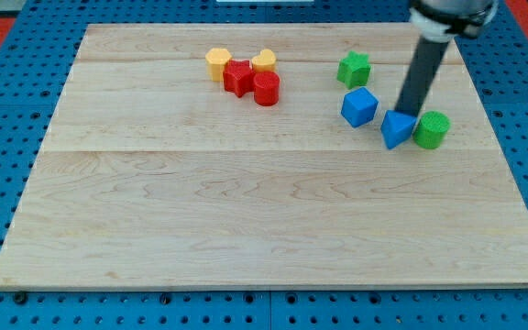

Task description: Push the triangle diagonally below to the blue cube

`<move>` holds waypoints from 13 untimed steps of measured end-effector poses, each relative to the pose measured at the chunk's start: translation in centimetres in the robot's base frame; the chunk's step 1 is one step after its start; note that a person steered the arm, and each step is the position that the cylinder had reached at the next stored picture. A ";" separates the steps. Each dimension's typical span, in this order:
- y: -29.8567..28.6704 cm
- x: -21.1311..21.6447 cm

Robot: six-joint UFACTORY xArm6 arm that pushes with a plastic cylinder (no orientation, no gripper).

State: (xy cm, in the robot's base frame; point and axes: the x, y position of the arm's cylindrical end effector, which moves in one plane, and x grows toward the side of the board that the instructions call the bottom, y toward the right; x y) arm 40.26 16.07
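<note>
A blue cube (358, 106) sits on the wooden board toward the view's upper right. A blue triangle (396, 128) lies just to its lower right, a small gap apart. My tip (406, 113) rests at the triangle's top edge, touching or nearly touching it, between the cube and a green cylinder (432, 129). The green cylinder touches the triangle's right side. The dark rod rises from the tip toward the view's top right.
A green star-shaped block (354, 69) sits above the blue cube. A cluster at top centre holds a yellow hexagon-like block (217, 62), a yellow block (264, 61), a red star-like block (238, 77) and a red cylinder (266, 89). The board's right edge (511, 174) lies near the green cylinder.
</note>
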 end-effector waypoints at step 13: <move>-15.4 7.9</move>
State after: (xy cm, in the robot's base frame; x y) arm 48.15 0.64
